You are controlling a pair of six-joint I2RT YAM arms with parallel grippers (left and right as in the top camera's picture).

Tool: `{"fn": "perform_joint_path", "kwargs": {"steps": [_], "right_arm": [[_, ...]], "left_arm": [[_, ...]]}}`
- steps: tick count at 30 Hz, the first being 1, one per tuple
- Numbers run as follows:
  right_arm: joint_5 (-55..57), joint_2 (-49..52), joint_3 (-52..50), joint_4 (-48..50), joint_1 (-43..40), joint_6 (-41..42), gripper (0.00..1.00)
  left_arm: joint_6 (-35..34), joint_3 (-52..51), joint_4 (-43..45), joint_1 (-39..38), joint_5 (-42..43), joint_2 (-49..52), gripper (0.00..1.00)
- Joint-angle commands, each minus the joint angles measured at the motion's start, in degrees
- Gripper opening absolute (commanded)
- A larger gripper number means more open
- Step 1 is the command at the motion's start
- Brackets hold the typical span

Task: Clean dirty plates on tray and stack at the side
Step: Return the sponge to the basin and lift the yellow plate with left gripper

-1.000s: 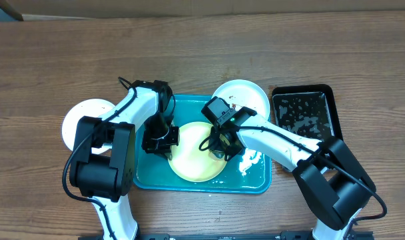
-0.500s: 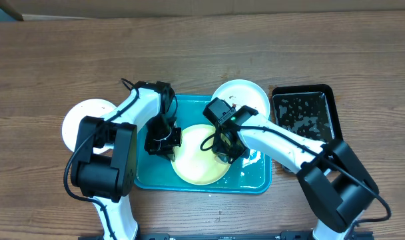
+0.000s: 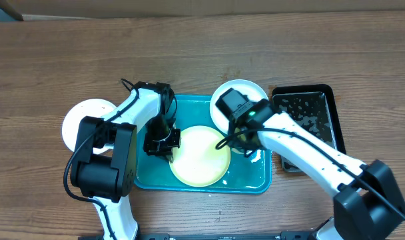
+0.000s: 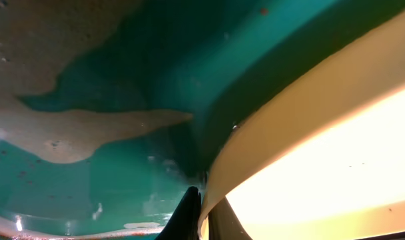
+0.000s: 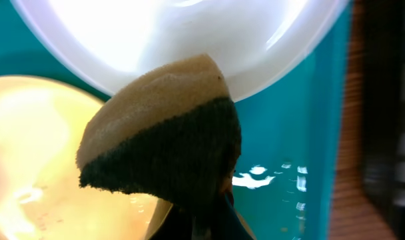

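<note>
Plates sit in three places. The pale yellow-green plate (image 3: 199,157) lies in the middle of the teal tray (image 3: 256,179), and its face looks clean and glossy from overhead. One white plate (image 3: 252,93) sits at the tray's far right corner, overlapping the rim. The other white plate (image 3: 78,121) rests on the wooden tabletop (image 3: 189,47) off the tray's left end, partly hidden by the left arm.

The left claw (image 3: 161,142) is at the left edge of the pale yellow-green plate. In the left wrist view its dark fingertips (image 4: 189,212) are closed on that plate's rim, one on each side. Behind them the tray floor shows teal, with patches of murky brown liquid.

The right claw (image 3: 237,139) is over the right side of the tray, between the pale yellow-green plate and the overlapping white plate. It is clamped on a sponge (image 5: 159,143) with a tan foam side and a dark scrubbing side. In the right wrist view the sponge hangs over the spot where the two plate edges come close. Whether it touches either plate cannot be told. Wet glints show on the bare teal floor beside it.

A black tub (image 3: 309,113) stands on the tabletop just right of the tray, its inside speckled with droplets.
</note>
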Motion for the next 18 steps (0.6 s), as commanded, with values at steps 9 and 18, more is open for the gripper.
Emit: {"fn": "perform_joint_path", "kwargs": {"steps": [9, 18], "right_arm": [[3.1, -4.4, 1.4, -5.7, -17.7, -8.6, 0.04], [3.2, -4.3, 1.3, -5.1, -28.6, -15.7, 0.09]], "left_arm": [[-6.1, 1.6, 1.9, 0.7, -14.5, -12.7, 0.04], [-7.3, 1.6, 1.7, 0.5, -21.4, -24.0, 0.04]]}}
